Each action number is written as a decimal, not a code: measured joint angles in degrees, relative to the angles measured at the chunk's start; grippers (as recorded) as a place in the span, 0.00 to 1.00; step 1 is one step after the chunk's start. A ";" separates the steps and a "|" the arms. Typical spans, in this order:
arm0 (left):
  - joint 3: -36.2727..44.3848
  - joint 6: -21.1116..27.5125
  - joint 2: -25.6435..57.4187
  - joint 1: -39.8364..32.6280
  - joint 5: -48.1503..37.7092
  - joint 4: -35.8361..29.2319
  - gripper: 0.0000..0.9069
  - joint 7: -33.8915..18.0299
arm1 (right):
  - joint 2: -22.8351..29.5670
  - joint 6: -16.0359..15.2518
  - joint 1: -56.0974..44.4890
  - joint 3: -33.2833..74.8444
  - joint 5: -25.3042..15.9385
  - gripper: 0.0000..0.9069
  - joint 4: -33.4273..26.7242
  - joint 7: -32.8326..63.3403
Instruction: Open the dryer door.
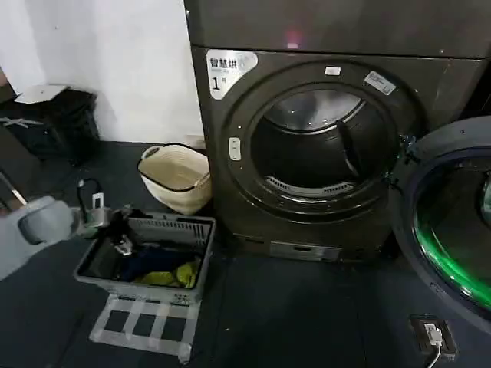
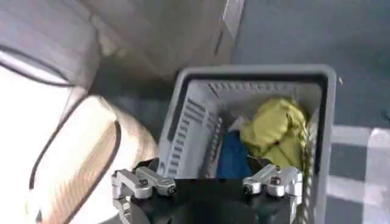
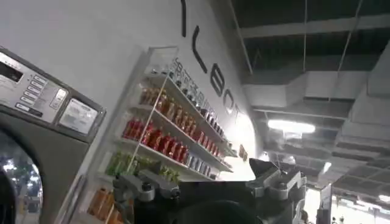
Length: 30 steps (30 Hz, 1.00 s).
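The dryer [image 1: 230,153] is a dark grey-brown front-loader with a white sticker marked "1" [image 1: 226,69]. Its round drum mouth [image 1: 318,146] stands uncovered and dark inside. The dryer door [image 1: 453,222] hangs swung out to the right on its hinge, showing its green-rimmed dark inner face. My left gripper [image 1: 115,230] hovers far to the left of the dryer, over a grey laundry basket [image 1: 173,230]; in the left wrist view the left gripper [image 2: 207,189] sits above that basket [image 2: 189,115]. My right gripper [image 3: 210,195] points up at a wall and ceiling.
The grey basket holds blue and yellow-green clothes [image 2: 274,131] and rests on a white frame [image 1: 142,326]. A cream woven basket [image 1: 175,178] stands beside the dryer. A black bag [image 1: 54,123] is at the far left. A plug box [image 1: 433,335] lies on the floor.
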 joint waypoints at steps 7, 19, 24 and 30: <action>2.92 0.47 2.25 -2.25 1.10 1.32 1.00 1.24 | -0.02 0.15 -0.28 0.01 0.00 1.00 -0.09 -0.09; 6.14 0.42 4.92 -6.19 4.35 3.75 1.00 4.95 | 0.04 0.50 0.18 0.27 -0.09 1.00 -0.35 -0.17; 6.24 0.42 4.68 -6.65 4.10 4.14 1.00 4.22 | -0.09 0.64 -0.11 0.73 -0.08 1.00 -0.52 -0.26; 6.33 0.50 4.07 -6.74 3.86 4.00 1.00 3.64 | 0.02 0.65 -0.42 1.13 -0.08 1.00 -0.27 -0.29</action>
